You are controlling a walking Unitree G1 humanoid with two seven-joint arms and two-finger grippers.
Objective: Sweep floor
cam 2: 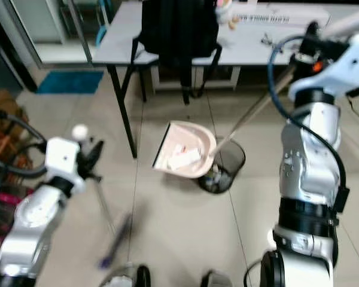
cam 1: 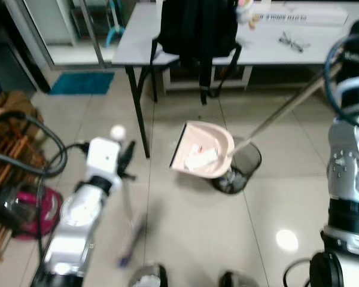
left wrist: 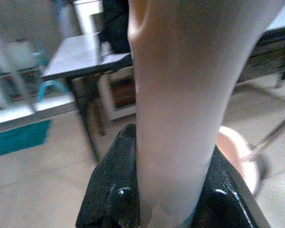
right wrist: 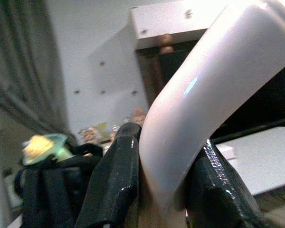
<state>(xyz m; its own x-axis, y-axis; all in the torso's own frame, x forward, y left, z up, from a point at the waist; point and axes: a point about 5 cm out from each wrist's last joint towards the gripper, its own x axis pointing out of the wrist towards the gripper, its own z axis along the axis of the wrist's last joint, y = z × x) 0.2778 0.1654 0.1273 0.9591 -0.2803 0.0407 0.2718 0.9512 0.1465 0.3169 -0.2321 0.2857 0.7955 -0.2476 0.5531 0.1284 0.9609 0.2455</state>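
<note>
dustpan (cam 1: 202, 149) tilted over wastebasket (cam 1: 242, 170), table (cam 1: 137, 36) behind, backpack (cam 1: 197, 27) on table edge

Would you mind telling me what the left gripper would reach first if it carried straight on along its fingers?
Probably the grey table: the left gripper, shut on the broom handle, faces it, though depth is unclear.

A black backpack (cam 1: 197, 27) hangs off the grey bench (cam 1: 137, 36), with glasses (cam 1: 294, 42) lying on top. A blue mat (cam 1: 81, 83) lies on the floor; a pink vacuum cleaner (cam 1: 24, 209) sits nearby.
</note>
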